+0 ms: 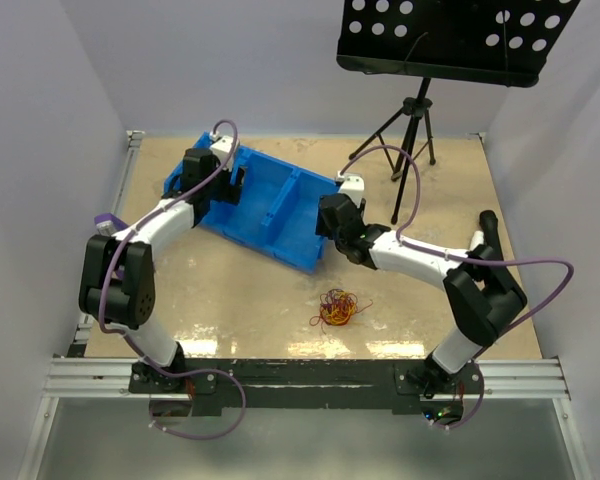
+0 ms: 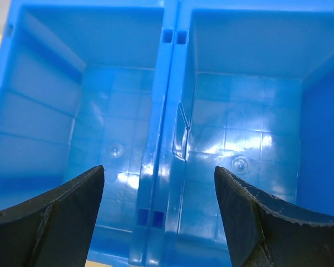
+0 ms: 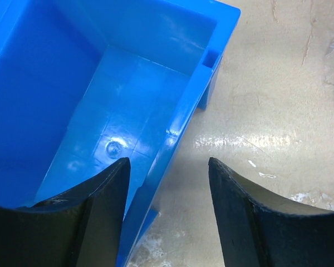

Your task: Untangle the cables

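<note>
The cables (image 1: 337, 308) lie in one small red, orange and dark tangle on the table, in front of the blue bin (image 1: 280, 215) and apart from both grippers. My left gripper (image 1: 236, 186) hangs open over the bin's left half. In the left wrist view its fingers (image 2: 72, 211) stand on either side of the bin's left divider (image 2: 161, 139) without touching it. My right gripper (image 1: 327, 216) is open at the bin's right end. One finger (image 3: 94, 211) is inside the bin and the other outside, with the end wall (image 3: 172, 139) between them. Neither wrist view shows the cables.
The bin has three compartments, all bare inside. A black perforated stand top (image 1: 450, 35) on a tripod (image 1: 410, 125) stands at the back right. A dark object (image 1: 488, 225) sits by the right wall. White walls close in the table on three sides.
</note>
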`<action>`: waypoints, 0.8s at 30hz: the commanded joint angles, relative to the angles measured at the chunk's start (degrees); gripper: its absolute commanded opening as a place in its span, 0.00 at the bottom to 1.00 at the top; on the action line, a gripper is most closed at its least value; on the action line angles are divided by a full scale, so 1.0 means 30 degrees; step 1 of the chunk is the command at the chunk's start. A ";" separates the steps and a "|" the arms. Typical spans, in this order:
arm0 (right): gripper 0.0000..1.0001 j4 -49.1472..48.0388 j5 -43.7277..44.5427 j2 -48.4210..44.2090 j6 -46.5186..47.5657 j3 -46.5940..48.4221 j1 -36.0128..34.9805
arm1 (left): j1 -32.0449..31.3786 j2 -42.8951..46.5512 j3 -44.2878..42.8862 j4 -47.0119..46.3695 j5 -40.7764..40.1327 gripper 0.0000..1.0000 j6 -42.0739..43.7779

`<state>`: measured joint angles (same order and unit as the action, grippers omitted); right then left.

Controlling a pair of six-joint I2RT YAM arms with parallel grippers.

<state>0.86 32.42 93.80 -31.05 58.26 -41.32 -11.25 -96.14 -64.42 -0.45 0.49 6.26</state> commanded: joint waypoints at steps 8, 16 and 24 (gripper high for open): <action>0.60 0.1089 0.1525 -0.0446 0.0593 0.0384 0.0413 | 0.0116 -0.0913 0.1784 -0.1372 0.0774 0.52 0.1046; 0.60 0.1441 0.1204 -0.0183 0.0827 0.1321 0.2053 | -0.0030 0.1573 0.4215 -0.0819 0.3436 0.39 0.0551; 0.60 0.1557 0.1203 0.0432 0.0945 0.1820 0.2582 | -0.1698 0.4503 0.7144 0.1233 0.5783 0.43 0.0694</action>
<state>4.80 34.09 94.17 -29.08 61.30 -33.52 -12.53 -88.03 -47.05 -0.91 10.11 7.73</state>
